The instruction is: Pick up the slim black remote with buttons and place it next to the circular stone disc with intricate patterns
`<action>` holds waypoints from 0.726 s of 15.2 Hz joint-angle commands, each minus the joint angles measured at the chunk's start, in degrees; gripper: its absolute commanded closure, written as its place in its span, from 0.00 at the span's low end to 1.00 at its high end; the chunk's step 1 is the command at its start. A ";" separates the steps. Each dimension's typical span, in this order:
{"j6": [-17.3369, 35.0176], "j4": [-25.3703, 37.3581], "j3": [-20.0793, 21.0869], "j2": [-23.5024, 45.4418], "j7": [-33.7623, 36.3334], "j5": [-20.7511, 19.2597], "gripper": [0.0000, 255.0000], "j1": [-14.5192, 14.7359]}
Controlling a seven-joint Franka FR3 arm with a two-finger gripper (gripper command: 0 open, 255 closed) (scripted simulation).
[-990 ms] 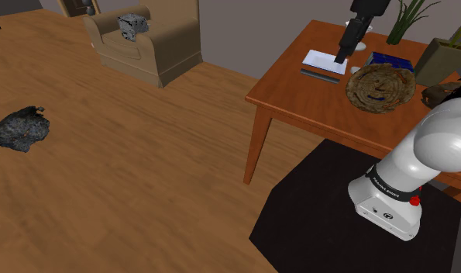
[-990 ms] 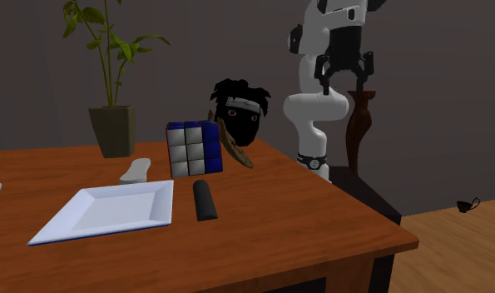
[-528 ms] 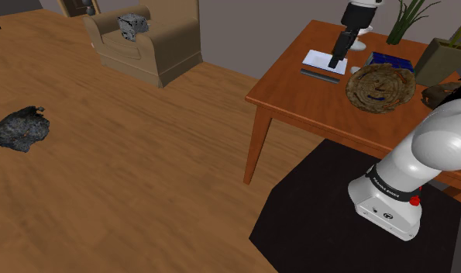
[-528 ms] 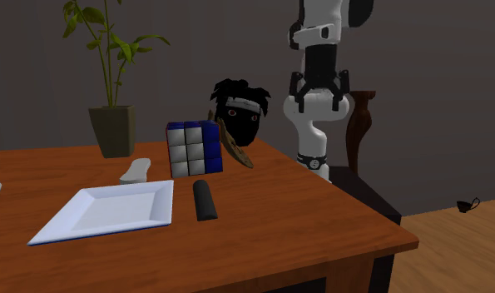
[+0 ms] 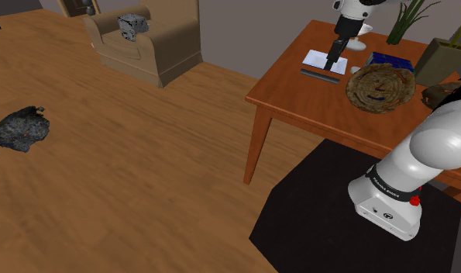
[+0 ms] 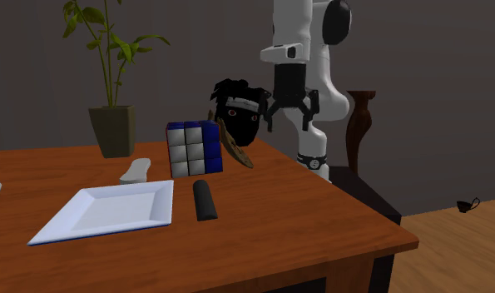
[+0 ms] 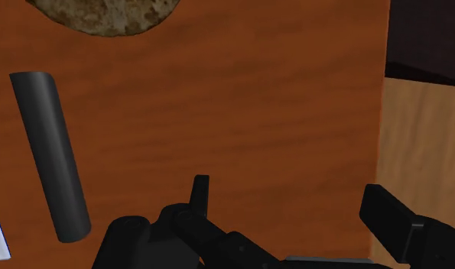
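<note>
The slim dark grey remote (image 6: 205,200) lies flat on the wooden table (image 6: 304,225), beside a white square plate (image 6: 108,210). In the shoulder view the remote (image 5: 320,74) lies between that plate (image 5: 326,60) and the table's near edge. The round brown patterned stone disc (image 5: 380,85) rests to the shoulder view's right of the remote, and appears edge-on (image 6: 234,145) by the cube. My gripper (image 6: 291,121) hangs open and empty above the table. In the wrist view the remote (image 7: 50,153) lies off to one side of the gripper (image 7: 294,210), with the disc (image 7: 103,15) beyond it.
A blue and white cube (image 6: 193,148), a black-haired head figure (image 6: 240,108), a potted plant (image 6: 112,125) and a small white object (image 6: 136,171) stand on the table. An armchair (image 5: 143,39) and a dark heap (image 5: 19,128) are on the wood floor.
The arm has swung toward the second exterior view's left and come lower, bringing the open gripper nearer the remote. Nothing on the table has moved.
</note>
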 commanded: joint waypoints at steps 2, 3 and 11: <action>4.72 1.93 -2.57 5.93 -3.48 -0.62 0.00 -0.48; 6.02 2.74 -3.37 7.81 -4.67 -0.66 0.00 -0.63; 14.70 11.76 -8.82 23.98 -15.16 2.56 0.00 -1.80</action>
